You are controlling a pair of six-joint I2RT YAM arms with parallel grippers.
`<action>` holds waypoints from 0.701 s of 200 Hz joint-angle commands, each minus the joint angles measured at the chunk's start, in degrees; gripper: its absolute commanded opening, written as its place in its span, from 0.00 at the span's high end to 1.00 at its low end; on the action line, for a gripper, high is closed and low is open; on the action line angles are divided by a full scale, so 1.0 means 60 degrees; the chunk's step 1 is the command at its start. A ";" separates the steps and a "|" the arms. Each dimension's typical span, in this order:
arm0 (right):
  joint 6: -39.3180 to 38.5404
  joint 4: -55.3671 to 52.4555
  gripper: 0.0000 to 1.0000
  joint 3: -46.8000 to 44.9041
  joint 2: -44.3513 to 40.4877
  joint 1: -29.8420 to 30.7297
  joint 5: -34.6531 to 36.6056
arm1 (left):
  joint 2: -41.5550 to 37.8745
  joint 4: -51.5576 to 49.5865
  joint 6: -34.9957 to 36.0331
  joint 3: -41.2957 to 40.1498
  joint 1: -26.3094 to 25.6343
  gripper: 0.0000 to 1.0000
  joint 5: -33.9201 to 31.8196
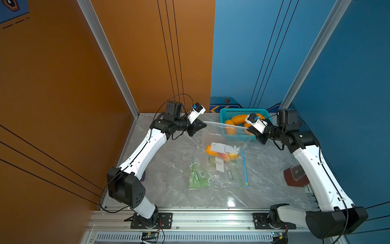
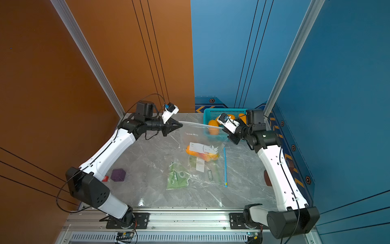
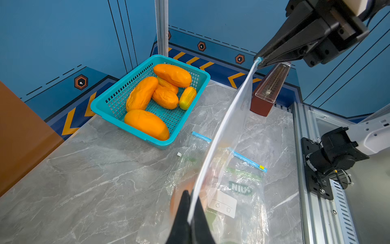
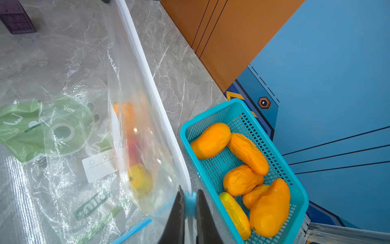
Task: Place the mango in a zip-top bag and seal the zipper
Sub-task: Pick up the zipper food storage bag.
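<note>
Overhead, the left gripper (image 1: 204,125) was clamped on one end of the top strip of the zip-top bag (image 1: 219,135). The right gripper (image 1: 249,129) was pinched on the blue slider (image 4: 190,199) at the other end, so the mouth hung taut between them above the table (image 1: 168,190). The mango (image 1: 223,156) lay inside, low in the bag, near the teal basket (image 1: 242,110).

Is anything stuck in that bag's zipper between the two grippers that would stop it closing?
Nothing visible. The zipper edge runs unblocked from the left gripper to the blue slider pinched in the right gripper. The mango lies low in the zip-top bag, well below that edge.
</note>
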 commanded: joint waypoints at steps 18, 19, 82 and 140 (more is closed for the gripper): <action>0.0439 0.0209 1.00 -0.0217 -0.0047 -0.0321 0.0302 | -0.0320 0.0007 -0.0214 0.0468 0.0347 1.00 -0.0585; 0.0441 0.0224 1.00 -0.0222 -0.0047 -0.0323 0.0299 | -0.0317 0.0007 -0.0214 0.0469 0.0339 1.00 -0.0594; 0.1103 0.0798 1.00 -0.0015 -0.0047 -0.0340 0.0191 | -0.0299 0.0181 -0.0569 0.0699 0.0355 1.00 -0.0741; 0.2868 0.3080 1.00 0.0479 0.0507 0.1596 0.1848 | -0.0785 0.0731 -0.1476 0.0969 0.0202 1.00 -0.2708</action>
